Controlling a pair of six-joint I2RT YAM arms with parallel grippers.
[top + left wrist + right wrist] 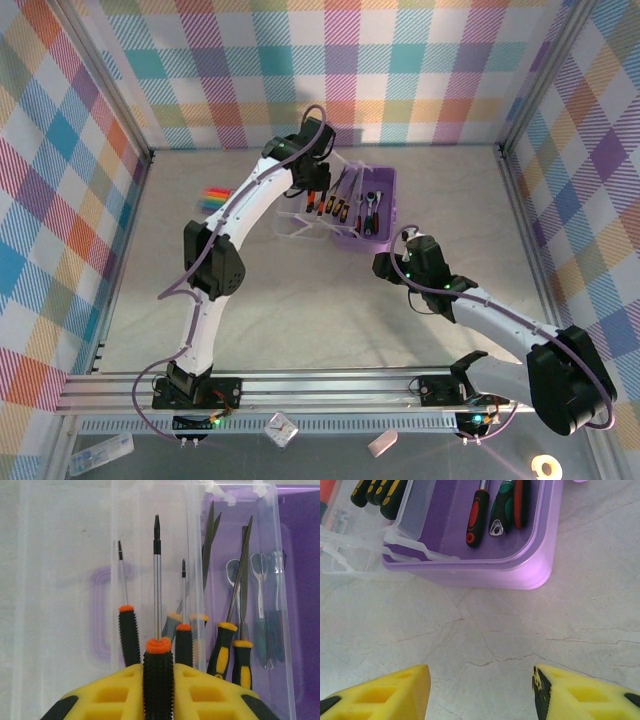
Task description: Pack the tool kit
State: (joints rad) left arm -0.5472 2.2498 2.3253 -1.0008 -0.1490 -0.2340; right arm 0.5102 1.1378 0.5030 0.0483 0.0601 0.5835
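The purple box [382, 200] stands at mid-table with its clear lid [300, 222] folded open to the left. My left gripper [158, 667] hangs over the lid [65, 580], shut on a black screwdriver with an orange collar [158, 680], its tip pointing away from me. Two more black-orange screwdrivers [129, 640] lie on the lid below it. Yellow-handled tools [220, 652] rest on the lid and chrome ratchet wrenches [260, 580] in the box. My right gripper [480, 680] is open above bare table, just short of the box's near wall [520, 567]. A red-handled ratchet [477, 515] lies inside.
A flat rainbow-striped pack [215, 197] lies left of the lid. Metal rails edge the table on the left, right and front [300, 385]. Checked walls close in the back and sides.
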